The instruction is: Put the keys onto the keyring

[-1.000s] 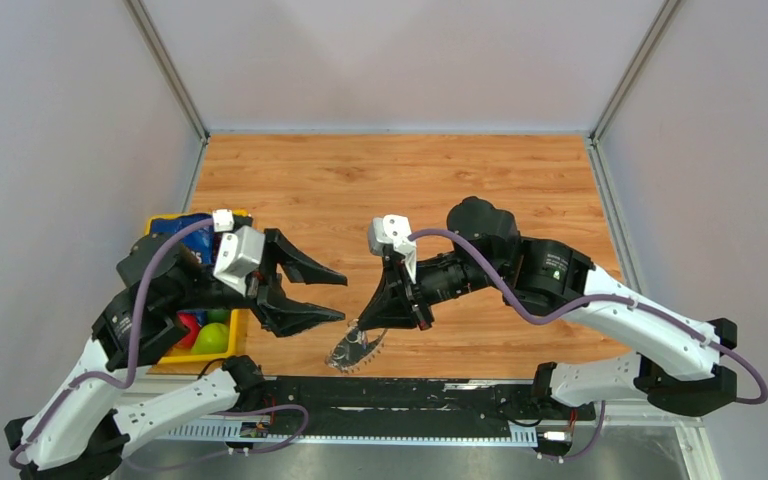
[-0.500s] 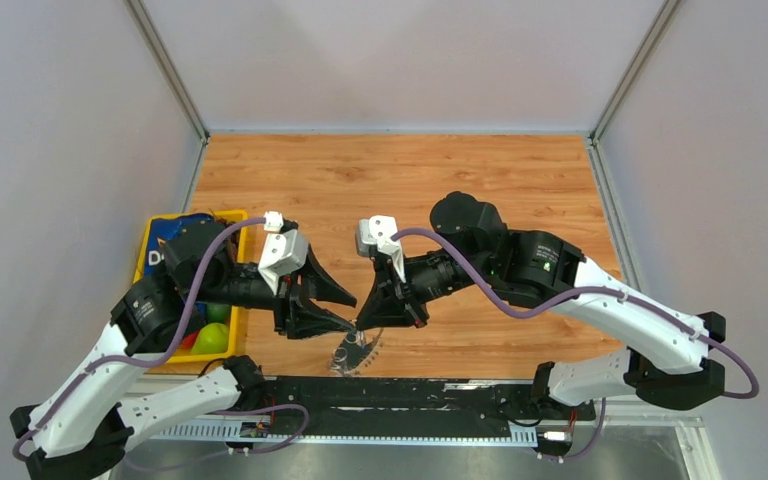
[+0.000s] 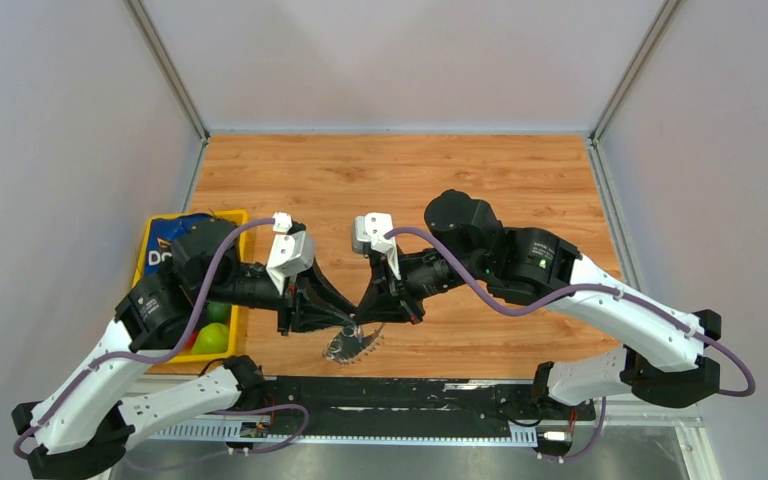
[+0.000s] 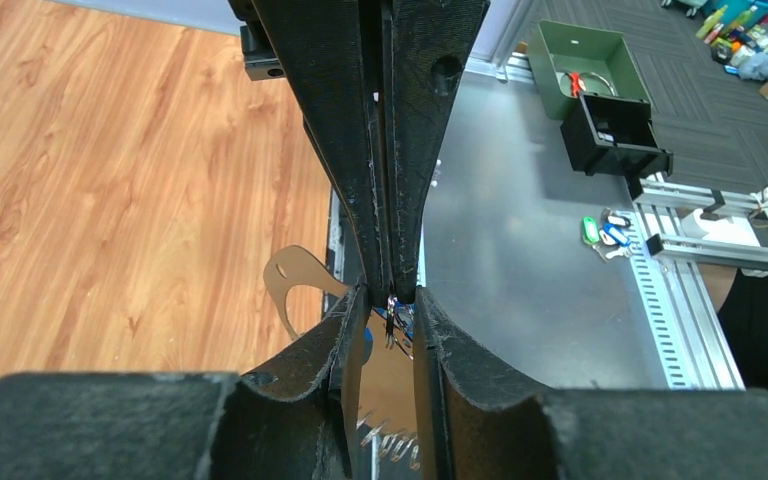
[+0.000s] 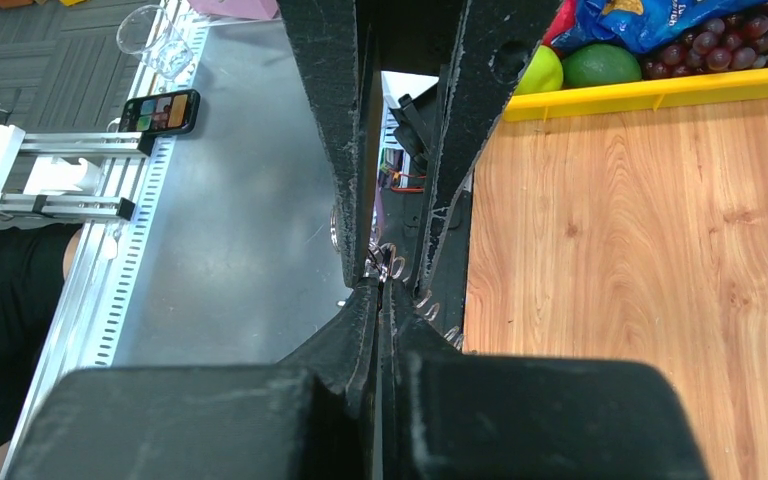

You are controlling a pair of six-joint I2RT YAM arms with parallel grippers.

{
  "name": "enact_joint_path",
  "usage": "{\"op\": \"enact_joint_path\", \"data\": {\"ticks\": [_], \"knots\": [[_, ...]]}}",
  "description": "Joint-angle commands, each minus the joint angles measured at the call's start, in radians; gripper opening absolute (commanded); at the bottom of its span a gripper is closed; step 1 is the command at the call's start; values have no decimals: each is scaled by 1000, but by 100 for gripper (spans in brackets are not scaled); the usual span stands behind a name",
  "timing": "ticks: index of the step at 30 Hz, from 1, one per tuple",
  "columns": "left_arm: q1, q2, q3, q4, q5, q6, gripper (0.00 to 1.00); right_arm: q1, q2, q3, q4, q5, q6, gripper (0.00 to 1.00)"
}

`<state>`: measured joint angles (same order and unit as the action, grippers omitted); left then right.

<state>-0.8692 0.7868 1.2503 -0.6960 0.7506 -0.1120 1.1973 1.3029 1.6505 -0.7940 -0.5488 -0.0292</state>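
Note:
The keyring (image 3: 352,346) hangs over the table's near edge with its jagged fringe (image 4: 390,440) pointing down. My right gripper (image 3: 366,322) is shut on the ring's top rim, its tips pressed together in the right wrist view (image 5: 380,286). My left gripper (image 3: 346,322) is open by a narrow gap, and its fingers (image 4: 345,330) straddle the right gripper's tips (image 4: 390,292) and the ring. A bit of the blue key head (image 4: 368,345) shows against the left finger's inner face. Whether the key is on the ring is hidden.
A yellow bin (image 3: 241,330) with green fruit (image 5: 600,65), grapes (image 5: 720,45) and a blue bag stands at the table's left. A black rail (image 3: 410,390) runs along the near edge, with grey metal (image 5: 230,220) beyond it.
My left gripper moved down to the right gripper and its part-open jaws narrowed around the ring. The right gripper shifted slightly left, still holding the ring.

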Motion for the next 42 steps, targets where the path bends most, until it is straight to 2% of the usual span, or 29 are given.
{"op": "enact_joint_path", "data": {"ticks": [1,7,11,19,24,42], "knots": [[2,-2,42,-9,-8,24,31,7,-16,43,16,-6,-11,0],[1,-12,53,-4,-28,19,45,7,-21,34,16,-5,-11,0],[1,-19,55,4,-29,14,47,7,-26,32,16,-3,-11,0],[1,-10,50,9,-19,8,36,7,-31,31,20,2,-9,0],[1,-5,50,9,-15,7,32,8,-28,40,24,0,-8,0],[2,13,34,16,-6,3,28,7,-24,55,23,1,-11,0]]}}
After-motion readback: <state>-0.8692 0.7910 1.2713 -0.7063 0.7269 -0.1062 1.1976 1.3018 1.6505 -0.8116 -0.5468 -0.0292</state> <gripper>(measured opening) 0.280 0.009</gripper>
